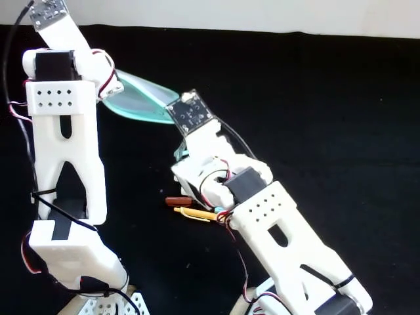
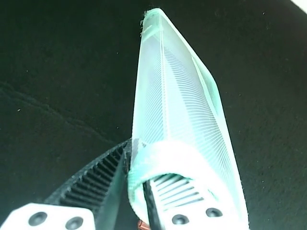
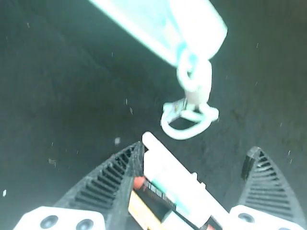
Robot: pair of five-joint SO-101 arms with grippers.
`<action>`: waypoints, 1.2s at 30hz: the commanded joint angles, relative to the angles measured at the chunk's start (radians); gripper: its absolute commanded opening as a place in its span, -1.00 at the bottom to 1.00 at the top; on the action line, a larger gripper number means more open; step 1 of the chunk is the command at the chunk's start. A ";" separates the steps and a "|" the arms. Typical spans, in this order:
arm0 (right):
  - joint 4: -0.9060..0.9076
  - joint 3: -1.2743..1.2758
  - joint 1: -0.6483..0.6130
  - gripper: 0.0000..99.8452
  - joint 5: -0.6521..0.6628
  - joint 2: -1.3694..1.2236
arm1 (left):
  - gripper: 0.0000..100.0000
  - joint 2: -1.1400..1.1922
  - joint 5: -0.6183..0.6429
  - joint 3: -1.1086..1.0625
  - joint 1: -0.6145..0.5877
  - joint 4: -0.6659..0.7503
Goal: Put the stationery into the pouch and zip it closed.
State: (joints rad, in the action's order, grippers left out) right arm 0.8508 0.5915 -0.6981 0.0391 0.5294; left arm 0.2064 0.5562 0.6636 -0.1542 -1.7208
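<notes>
The translucent teal pouch hangs above the black table at the back left, and my left gripper is shut on one end of it. In the left wrist view the pouch stretches away from that gripper, ribbed and narrow. My right gripper stands open just short of the pouch's other end, where the white zipper pull ring dangles. A white pen-like piece lies between its fingers, against the left finger. A brown pen and a yellow pen lie by the right arm.
The right arm's white body crosses the middle of the black table and hides its own gripper from above. The left arm stands along the left side. A pale wall strip marks the table's far edge.
</notes>
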 commanded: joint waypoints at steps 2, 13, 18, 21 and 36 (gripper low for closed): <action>-0.090 -0.016 0.008 -0.35 0.009 0.015 | -0.99 -0.028 -0.008 0.025 0.007 -0.034; -0.332 -0.027 0.027 -0.35 0.011 -0.248 | -0.99 -0.030 -0.008 0.025 0.007 -0.043; -0.404 -0.027 0.053 -0.48 0.011 -0.300 | -0.99 -0.022 -0.009 0.025 0.007 -0.043; -0.429 -0.035 0.053 -0.88 0.002 -0.298 | -0.99 -0.021 -0.009 0.025 0.007 -0.043; -0.180 -0.286 0.136 -0.99 -0.115 -0.173 | -0.99 -0.030 -0.009 0.001 0.007 -0.044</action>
State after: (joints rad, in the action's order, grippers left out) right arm 0.6252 0.3936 -0.5769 -0.0637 0.2746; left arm 0.2064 0.5562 0.6651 -0.1557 -1.7530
